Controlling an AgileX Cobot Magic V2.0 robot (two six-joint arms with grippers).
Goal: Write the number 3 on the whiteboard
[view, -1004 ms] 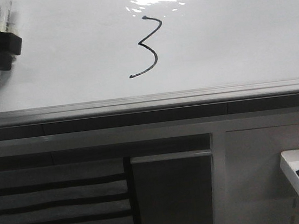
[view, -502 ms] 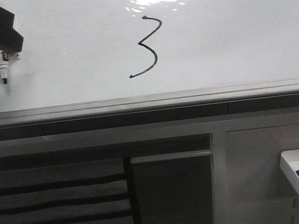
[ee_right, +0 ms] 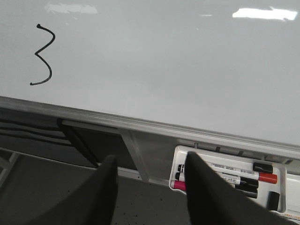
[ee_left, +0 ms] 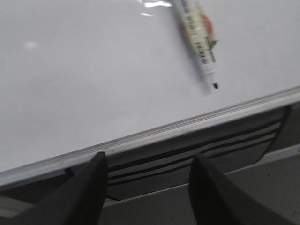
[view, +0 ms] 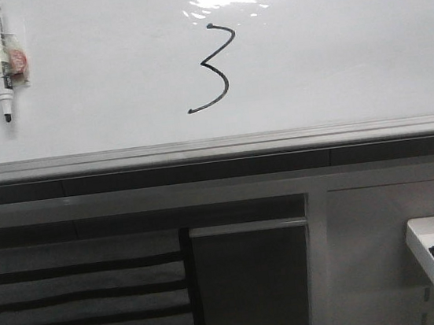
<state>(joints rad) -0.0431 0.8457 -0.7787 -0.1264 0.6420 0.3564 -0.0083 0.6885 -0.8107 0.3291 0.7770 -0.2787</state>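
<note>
**Number 3 Complete; Marker Parked on Board**

Front view: the number 3 [view: 213,68] sits mid-board on the whiteboard [view: 331,61], below the glare. A marker [view: 2,66] clings at far left, tip down, unheld.

Left wrist view: left gripper [ee_left: 145,187] jaws released, empty, well apart from the marker [ee_left: 199,40]. Retract straight back; avoid brushing it.

Right wrist view: right gripper [ee_right: 150,187] jaws spread, empty, above the marker tray [ee_right: 225,176]. Keep clear of the ink.

A hand-drawn black number 3 [view: 214,68] stands on the whiteboard [view: 331,61], above its grey lower rail. The marker [view: 1,62] stuck to the whiteboard, far from the 3, carries print too blurred to read.
</note>
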